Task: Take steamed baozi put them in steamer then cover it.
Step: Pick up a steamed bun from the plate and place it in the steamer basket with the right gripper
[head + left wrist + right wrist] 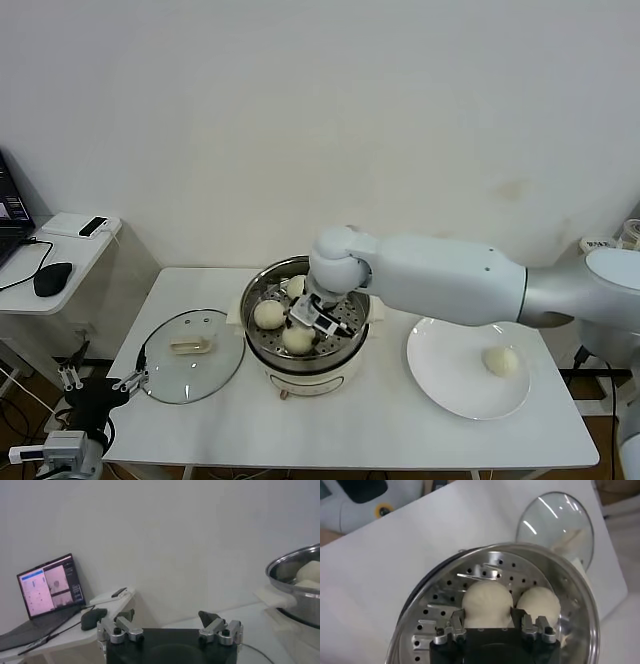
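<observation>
1. My right claw is down inside the steamer, clenched on one steamed baozi. In the right wrist view, its two fingers sit against opposite sides of that bun.
2. The gripped bun sits on or just above the perforated steel floor; I cannot tell which. A second bun lies just beside it.
3. In the head view, my right claw is at the centre of the basket. One bun lies to its left. The gripped one lies toward the near rim. A further pale bun shows at the far side, partly hidden by my wrist.
4. The steamer stands at mid-frame on the white bench, on a cream pot base.
5. The cover lies flat on the bench to the left of the steamer, handle up, close to the base. In the right wrist view, the cover appears at upper right.
6. A white plate lies on the bench to the right of the steamer. One more bun rests on it, on the right part.
7. My left claw is parked at lower left of the head view, off the bench edge, released with fingers spread. The left wrist view shows the left claw with nothing between its fingers.
8. A side desk at far left carries a laptop and a mouse.
</observation>
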Motion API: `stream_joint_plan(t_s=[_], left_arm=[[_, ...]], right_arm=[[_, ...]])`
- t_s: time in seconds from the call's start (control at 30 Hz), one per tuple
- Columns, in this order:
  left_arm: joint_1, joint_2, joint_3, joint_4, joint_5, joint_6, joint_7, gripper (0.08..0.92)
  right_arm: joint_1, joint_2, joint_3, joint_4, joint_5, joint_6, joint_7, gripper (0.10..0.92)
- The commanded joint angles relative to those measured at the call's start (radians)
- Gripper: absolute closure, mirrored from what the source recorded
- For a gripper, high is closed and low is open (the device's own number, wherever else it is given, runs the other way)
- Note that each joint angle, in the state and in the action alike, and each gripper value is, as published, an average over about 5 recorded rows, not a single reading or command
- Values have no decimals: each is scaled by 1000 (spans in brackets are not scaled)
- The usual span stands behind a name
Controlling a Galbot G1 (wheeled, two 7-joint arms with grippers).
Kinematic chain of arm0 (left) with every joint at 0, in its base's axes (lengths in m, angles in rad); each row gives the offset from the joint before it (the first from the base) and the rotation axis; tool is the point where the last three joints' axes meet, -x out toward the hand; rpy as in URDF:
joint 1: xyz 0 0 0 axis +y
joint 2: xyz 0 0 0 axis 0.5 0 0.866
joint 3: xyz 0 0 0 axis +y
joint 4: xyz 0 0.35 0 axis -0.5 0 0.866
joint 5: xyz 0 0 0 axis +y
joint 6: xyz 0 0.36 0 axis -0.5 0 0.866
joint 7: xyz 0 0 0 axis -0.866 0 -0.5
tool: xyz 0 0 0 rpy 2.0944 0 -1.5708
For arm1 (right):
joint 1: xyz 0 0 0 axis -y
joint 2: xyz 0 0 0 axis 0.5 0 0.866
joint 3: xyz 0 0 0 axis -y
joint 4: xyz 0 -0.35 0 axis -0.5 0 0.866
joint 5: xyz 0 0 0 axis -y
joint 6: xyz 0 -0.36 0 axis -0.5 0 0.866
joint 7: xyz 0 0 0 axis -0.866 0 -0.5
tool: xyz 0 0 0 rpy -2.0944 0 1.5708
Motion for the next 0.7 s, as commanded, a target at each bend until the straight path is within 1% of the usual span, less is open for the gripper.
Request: stream_joint_plan(t_s=[0.03, 0.1, 0.2, 0.37, 0.47, 0.6, 0.7], left_arm=[[-1, -1, 0, 1, 0, 0, 0, 177], [-2, -1, 1, 1, 0, 0, 0, 177], [-3, 1, 1, 1, 0, 0, 0, 177], [-4, 4, 0, 1, 0, 1, 0, 177], [-6, 10, 0, 5, -2, 0, 0, 177], [-18, 22, 0, 13, -6, 1, 0, 177], [-26, 30, 1, 16, -11, 2, 0, 177]], right_arm=[[-8, 3, -16, 12, -47, 69, -1, 440], [-6, -1, -15, 16, -41, 71, -1, 439], [-2, -6, -11, 19, -33, 79, 5, 408], [15, -24, -2, 25, -14, 82, 4, 274], [33, -38, 24, 22, 7, 73, -6, 218], [76, -64, 77, 13, 53, 38, -30, 204], [111, -113, 112, 20, 77, -28, -50, 203]])
